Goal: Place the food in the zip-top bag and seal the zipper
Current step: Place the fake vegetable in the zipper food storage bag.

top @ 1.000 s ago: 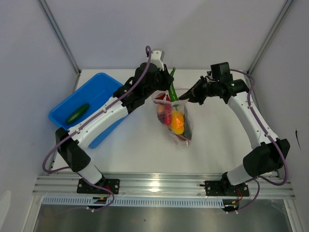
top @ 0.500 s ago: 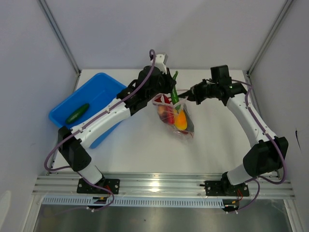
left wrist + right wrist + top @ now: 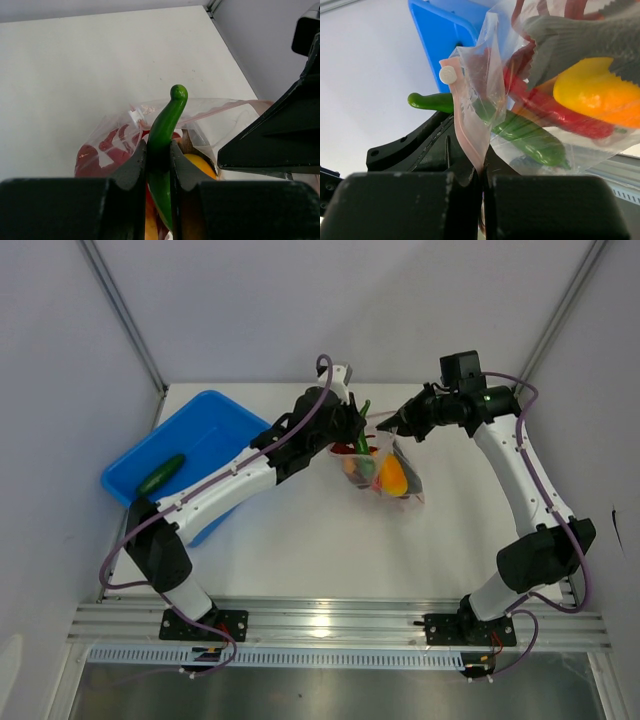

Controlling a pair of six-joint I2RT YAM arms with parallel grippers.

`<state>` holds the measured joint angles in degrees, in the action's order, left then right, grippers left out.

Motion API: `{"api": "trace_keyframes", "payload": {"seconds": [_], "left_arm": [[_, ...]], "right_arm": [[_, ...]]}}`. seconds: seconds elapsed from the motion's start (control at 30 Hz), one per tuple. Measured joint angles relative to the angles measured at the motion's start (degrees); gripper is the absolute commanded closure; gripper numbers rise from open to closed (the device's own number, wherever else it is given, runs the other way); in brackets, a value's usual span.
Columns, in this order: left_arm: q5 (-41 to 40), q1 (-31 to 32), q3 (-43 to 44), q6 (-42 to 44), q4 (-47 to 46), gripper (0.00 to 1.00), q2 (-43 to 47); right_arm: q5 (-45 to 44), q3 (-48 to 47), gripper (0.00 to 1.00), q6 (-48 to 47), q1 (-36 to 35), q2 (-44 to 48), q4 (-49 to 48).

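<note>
The clear zip-top bag (image 3: 392, 468) hangs above the table's back middle, holding red chillies (image 3: 102, 155), a yellow-orange piece (image 3: 600, 95) and a grey fish (image 3: 580, 37). My left gripper (image 3: 159, 157) is shut on a long green chilli (image 3: 165, 125) whose lower end is inside the bag's mouth; it also shows in the top view (image 3: 361, 420). My right gripper (image 3: 481, 172) is shut on the pink zipper (image 3: 465, 125) strip and holds the bag up by it (image 3: 385, 425). The zipper's white slider (image 3: 446, 74) sits at the strip's end.
A blue plastic bin (image 3: 185, 455) stands at the back left with a green cucumber (image 3: 160, 474) in it. The two arms meet over the back middle of the white table (image 3: 330, 550). Grey walls close in on both sides.
My left gripper has moved down and slightly forward, and my right gripper up and slightly back with the bag, which now hangs higher and further right. The green chilli has gone deeper into the bag's mouth.
</note>
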<state>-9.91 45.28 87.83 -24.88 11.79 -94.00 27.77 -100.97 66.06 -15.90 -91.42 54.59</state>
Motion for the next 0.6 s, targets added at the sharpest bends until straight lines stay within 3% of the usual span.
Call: {"api": "trace_keyframes", "payload": {"seconds": [0.23, 0.3, 0.6], "left_arm": [[1.77, 0.61, -1.7, -0.04, -0.66, 0.99, -0.02], [3.65, 0.66, -1.77, -0.02, -0.83, 0.95, -0.02], [12.46, 0.72, -2.43, 0.83, 0.13, 0.33, -0.48]], "right_arm": [[-0.35, 0.02, 1.0, -0.31, 0.0, -0.11, 0.85], [-0.15, 0.02, 1.0, -0.31, 0.0, -0.2, 0.68], [-0.2, 0.02, 1.0, -3.56, 0.22, -0.22, 0.92]]}}
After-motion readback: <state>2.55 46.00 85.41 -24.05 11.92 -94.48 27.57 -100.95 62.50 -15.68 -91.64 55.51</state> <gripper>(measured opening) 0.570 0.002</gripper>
